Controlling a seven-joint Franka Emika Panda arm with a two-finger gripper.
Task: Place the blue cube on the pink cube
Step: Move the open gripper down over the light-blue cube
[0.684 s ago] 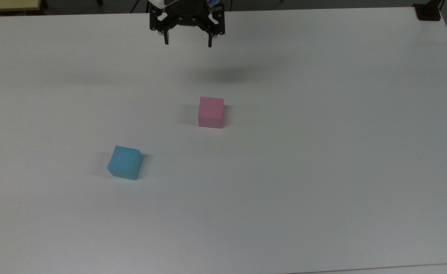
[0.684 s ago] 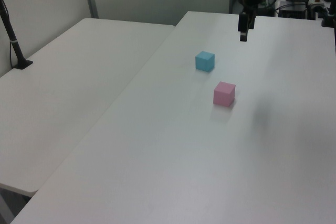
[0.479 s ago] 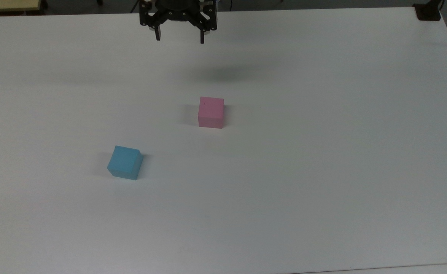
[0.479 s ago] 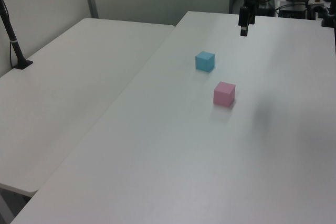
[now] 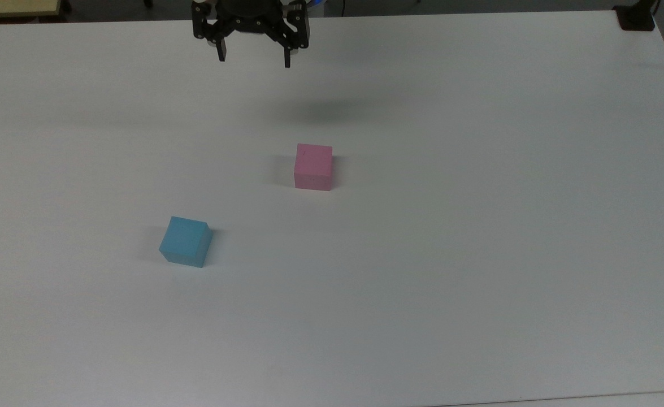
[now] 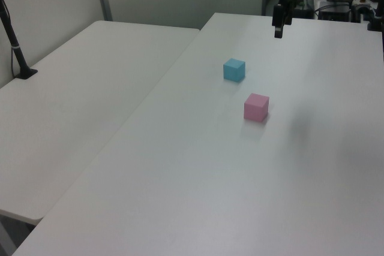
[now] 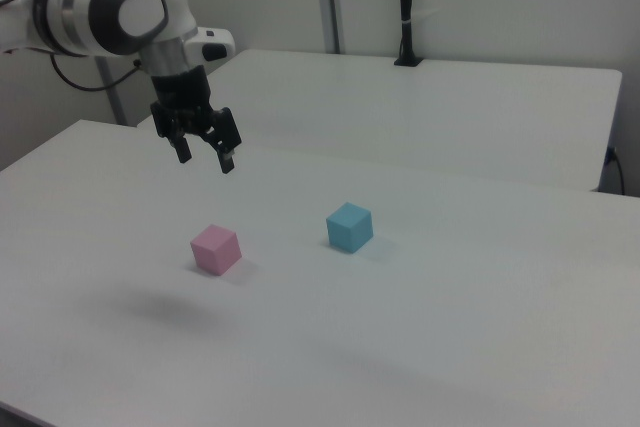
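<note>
The blue cube (image 5: 185, 241) is sitting flat on the white desk (image 5: 478, 254), its faces turned a little askew to the desk's edges in the top view. Nothing is touching it. In the left view the blue cube (image 6: 234, 69) is lying farther from the camera than its partner, and in the right view the blue cube (image 7: 349, 226) is sitting at about 2 o'clock from that partner.

The pink cube (image 5: 313, 166) is resting at roughly 2 o'clock from the blue one in the top view, well apart from it, with bare desk between them. A tiny dark mark is showing on its top face there. The pink cube (image 6: 256, 107) and (image 7: 216, 249) is standing square on the surface, with nothing on top of it.

The hand (image 5: 252, 59) is hanging in the air near the desk's far edge in the top view, at about 11 o'clock from the pink cube and well apart from both cubes. Its two fingers are spread wide apart and gripping nothing. In the right view the hand (image 7: 205, 158) is pointing downward at about 12 o'clock from the pink cube, clear of the desk, beneath the white arm (image 7: 115, 7). In the left view the hand (image 6: 278, 31) is hovering beyond the blue cube.

A second desk (image 6: 90, 88) is standing alongside.
</note>
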